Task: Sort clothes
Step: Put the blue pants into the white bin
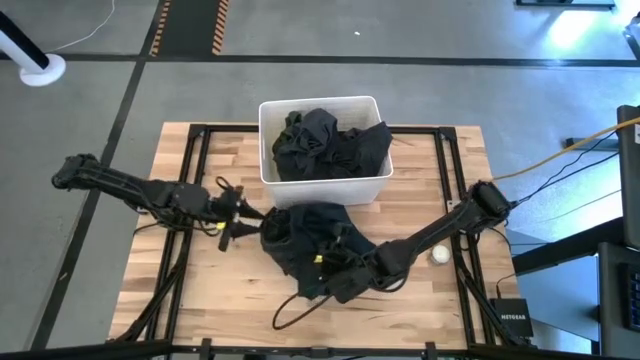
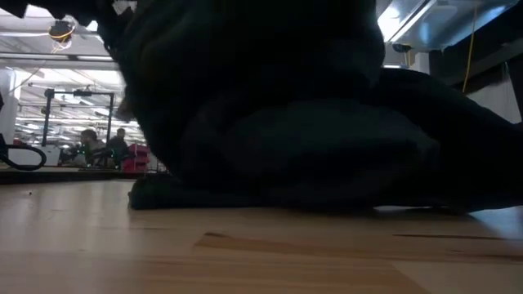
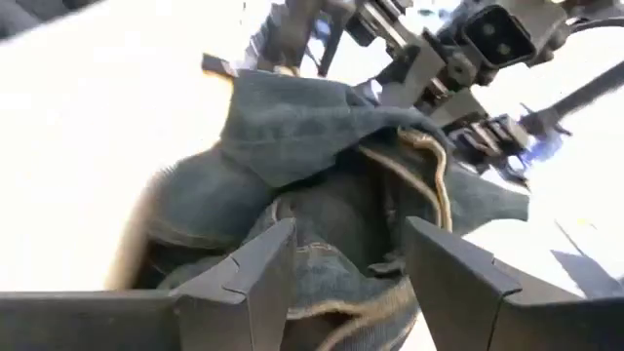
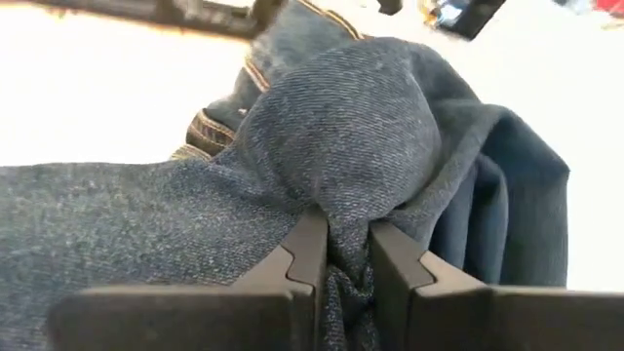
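Two claws (image 1: pixel 262 225) (image 1: pixel 335 268) on dark denim (image 1: pixel 305 235).

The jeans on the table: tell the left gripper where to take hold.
Grip the raised hem fold of the jeans facing the left gripper, coming level from the left. That edge already sits between its open fingers, while the right gripper pinches the opposite side.

In the low view the dark crumpled denim garment (image 2: pixel 286 114) fills the frame, cut off at the top, with part of an arm showing at the top left.
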Controlling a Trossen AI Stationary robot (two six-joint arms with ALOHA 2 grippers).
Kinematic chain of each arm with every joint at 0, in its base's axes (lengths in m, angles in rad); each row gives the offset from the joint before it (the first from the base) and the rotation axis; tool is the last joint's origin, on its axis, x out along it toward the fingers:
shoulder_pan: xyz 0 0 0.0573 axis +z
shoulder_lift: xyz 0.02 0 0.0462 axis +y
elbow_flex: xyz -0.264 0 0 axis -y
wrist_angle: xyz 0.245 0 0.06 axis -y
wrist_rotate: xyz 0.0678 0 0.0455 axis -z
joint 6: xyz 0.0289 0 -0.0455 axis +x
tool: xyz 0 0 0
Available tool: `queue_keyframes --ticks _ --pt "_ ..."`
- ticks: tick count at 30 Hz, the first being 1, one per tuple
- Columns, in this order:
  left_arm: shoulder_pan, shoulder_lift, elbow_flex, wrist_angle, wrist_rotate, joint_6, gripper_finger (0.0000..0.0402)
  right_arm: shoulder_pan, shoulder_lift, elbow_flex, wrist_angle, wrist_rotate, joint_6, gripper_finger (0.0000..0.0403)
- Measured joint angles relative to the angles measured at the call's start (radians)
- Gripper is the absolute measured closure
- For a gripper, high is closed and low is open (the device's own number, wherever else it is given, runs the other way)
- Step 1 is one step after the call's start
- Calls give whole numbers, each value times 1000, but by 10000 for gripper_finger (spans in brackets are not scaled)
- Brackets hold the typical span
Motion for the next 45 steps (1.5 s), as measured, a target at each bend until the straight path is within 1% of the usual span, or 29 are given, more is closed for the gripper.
queue_keyframes --ticks 3,6,9,10,12,15,19,23,28,32,34,36,39,42,45 --pt "0 -64 -1 7 -92 44 219 0 -41 1 -1 28 -4 350" --pt "0 -120 -2 55 -229 122 219 -2 -74 9 -7 48 -34 350" --pt "1 -158 -2 160 -376 254 219 -15 -92 67 -32 62 -81 350" --pt "1 -166 -2 204 -412 303 219 -17 -96 94 -39 65 -98 350" --pt "1 -179 -2 287 -452 390 219 -30 -98 158 -57 71 -144 350" --pt "1 -201 -2 364 -462 473 219 -54 -100 272 -103 79 -209 350" --pt "1 -236 -2 369 -462 515 219 -97 -100 423 -141 83 -293 350" --pt "1 -261 -3 361 -462 511 219 -138 -100 569 -128 85 -408 350" --pt "1 -259 -3 355 -462 529 219 -200 -104 745 -113 98 -552 350" --pt "1 -256 -3 336 -462 530 219 -258 -103 852 -71 101 -683 350" --pt "1 -256 -3 329 -462 532 219 -284 -104 875 12 94 -781 350" --pt "1 -255 -3 323 -462 530 219 -311 -119 864 164 86 -896 350" --pt "1 -255 -3 308 -462 532 219 -362 -124 876 292 45 -1014 350" --pt "1 -255 -4 301 -462 532 219 -423 -127 874 316 9 -1049 350" --pt "1 -255 -4 284 -462 532 219 -486 -113 869 261 -6 -1037 350"
